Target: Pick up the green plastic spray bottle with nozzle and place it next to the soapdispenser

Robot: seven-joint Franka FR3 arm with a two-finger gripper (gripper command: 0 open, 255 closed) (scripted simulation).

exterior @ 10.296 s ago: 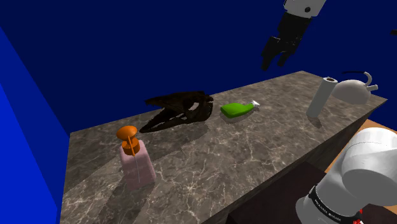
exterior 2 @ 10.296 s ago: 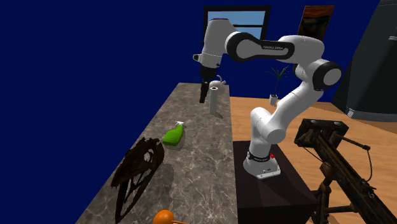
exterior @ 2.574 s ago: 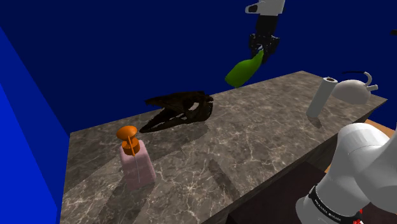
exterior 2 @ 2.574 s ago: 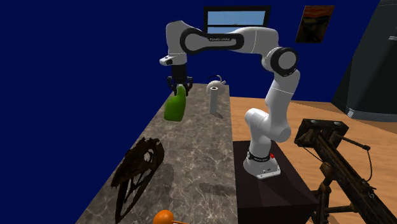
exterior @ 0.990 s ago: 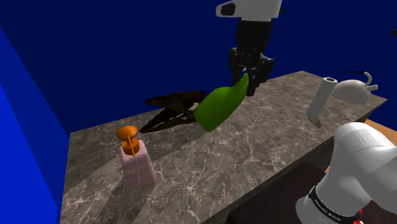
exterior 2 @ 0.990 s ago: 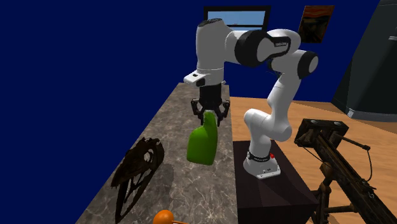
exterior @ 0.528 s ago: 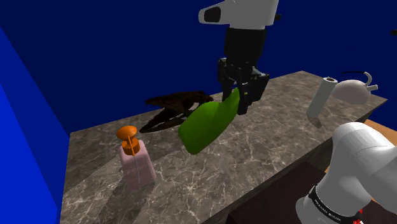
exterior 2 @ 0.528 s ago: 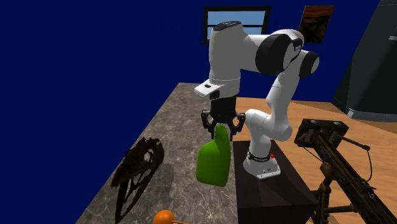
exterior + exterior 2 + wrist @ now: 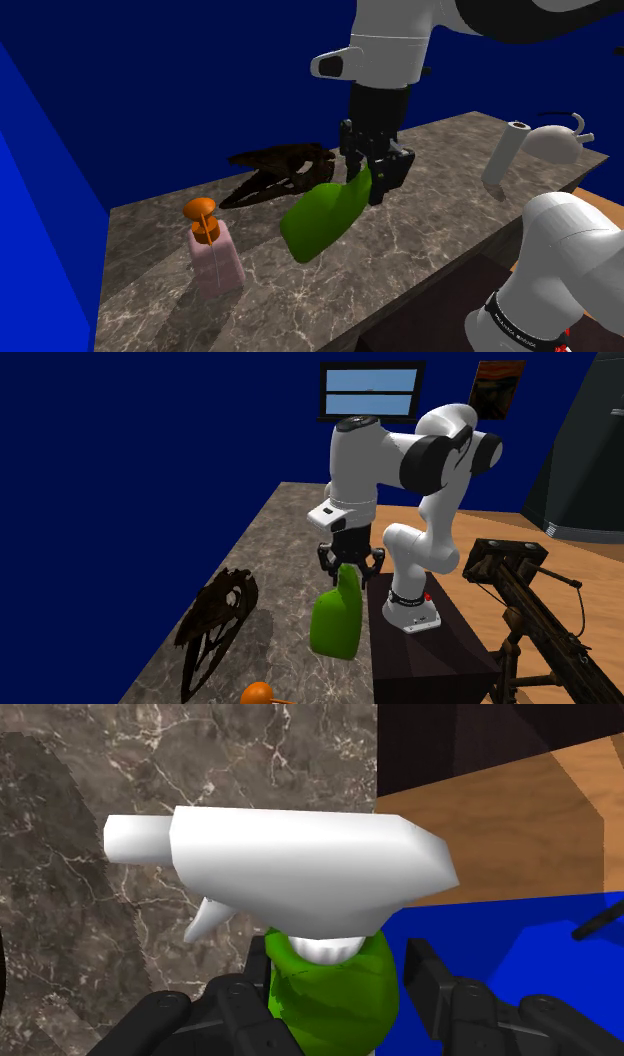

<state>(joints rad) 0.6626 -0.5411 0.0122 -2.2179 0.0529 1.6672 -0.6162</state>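
Spray bottle [image 9: 322, 220], green with a white nozzle, hangs tilted over the counter's edge on the robot base's side, apparently clear of the stone. Our gripper [image 9: 372, 183] pinches its neck just under the nozzle, leaving the body free below. We judge this height spares the dark skull [image 9: 280, 170]; the soap dispenser [image 9: 212, 252] waits nearer the counter's end at the shoulder view's left.

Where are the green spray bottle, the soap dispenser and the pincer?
green spray bottle [image 9: 318, 222]: shoulder view, on its green body.
soap dispenser [image 9: 217, 264]: shoulder view, on its pale pink body.
pincer [image 9: 367, 180]: shoulder view, midway between its fingertips, at the bottle's neck.
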